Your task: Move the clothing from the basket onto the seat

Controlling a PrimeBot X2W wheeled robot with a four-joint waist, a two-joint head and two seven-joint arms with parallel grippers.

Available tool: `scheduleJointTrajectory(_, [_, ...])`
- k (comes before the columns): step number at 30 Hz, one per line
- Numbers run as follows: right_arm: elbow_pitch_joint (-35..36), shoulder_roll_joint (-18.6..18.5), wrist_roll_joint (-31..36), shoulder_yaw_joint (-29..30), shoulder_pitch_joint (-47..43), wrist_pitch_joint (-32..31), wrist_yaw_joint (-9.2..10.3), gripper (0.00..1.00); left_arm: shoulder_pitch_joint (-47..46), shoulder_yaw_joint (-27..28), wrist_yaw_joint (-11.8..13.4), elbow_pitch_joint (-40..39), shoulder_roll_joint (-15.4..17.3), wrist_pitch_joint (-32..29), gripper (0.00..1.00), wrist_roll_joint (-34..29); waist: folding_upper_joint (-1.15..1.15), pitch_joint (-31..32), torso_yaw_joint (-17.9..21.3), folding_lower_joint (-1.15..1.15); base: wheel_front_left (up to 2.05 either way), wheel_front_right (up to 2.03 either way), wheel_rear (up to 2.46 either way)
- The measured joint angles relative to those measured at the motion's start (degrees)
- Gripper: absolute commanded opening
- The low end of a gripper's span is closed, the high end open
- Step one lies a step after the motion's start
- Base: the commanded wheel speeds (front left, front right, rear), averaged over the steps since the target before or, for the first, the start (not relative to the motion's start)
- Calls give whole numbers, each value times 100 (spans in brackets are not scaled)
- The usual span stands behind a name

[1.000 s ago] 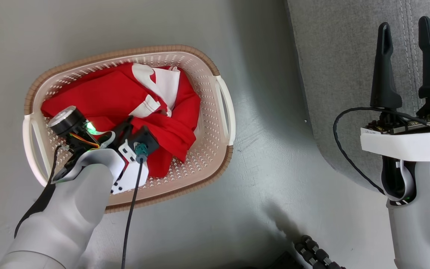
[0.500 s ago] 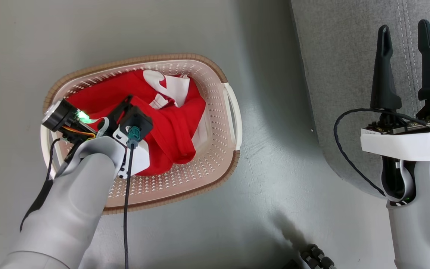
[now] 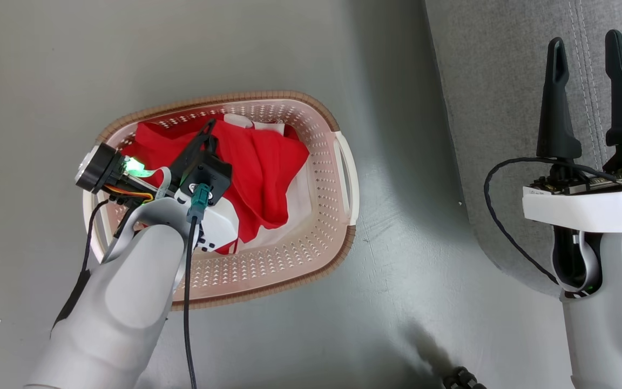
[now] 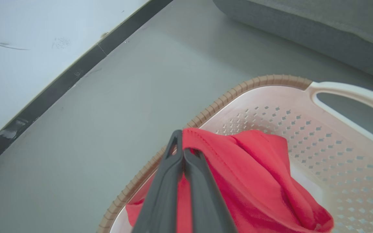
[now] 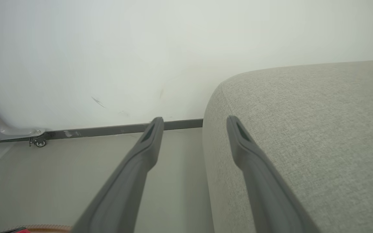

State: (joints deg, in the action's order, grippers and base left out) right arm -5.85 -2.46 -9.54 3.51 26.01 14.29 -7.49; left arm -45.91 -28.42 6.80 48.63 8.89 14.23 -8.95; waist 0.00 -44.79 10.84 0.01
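1. the basket (image 3: 316, 259) is sitting on the grey floor (image 3: 235, 48), its long axis running left to right with the right end swung slightly far and its open top facing up
2. the clothing (image 3: 268, 162) is lying bunched inside the basket, mostly in the far half, with one red fold standing above the far rim and draping down from the left gripper (image 4: 180, 145)
3. the left gripper is reaching in from the near left, its two fingers (image 4: 162, 194) pressing together and clamping that red fold at the tips
4. the right gripper (image 3: 585, 38) is hovering over the left edge of the seat (image 3: 494, 108), its two fingers pointing far and standing apart with nothing between them
5. counting: one basket, one white handle (image 3: 346, 178) showing plainly at its right end, one seat, two grippers; the red cloth with white patches is reading as a single heap, and i cannot tell how many garments are in it
6. the seat is standing to the right of the basket and apart from it, a band of floor lying between the handle and the seat's rounded near-left corner; more floor is stretching far to a pale wall (image 5: 173, 48) with a dark baseboard (image 5: 108, 131)
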Motion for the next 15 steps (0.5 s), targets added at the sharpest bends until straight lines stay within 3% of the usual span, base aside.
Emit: scheduleJointTrajectory(15, [-30, -4, 188, 25, -15, 1, 0, 100, 533, 314, 207, -1303, 141, 41, 0, 493, 0, 328, -177, 0, 0, 0, 0])
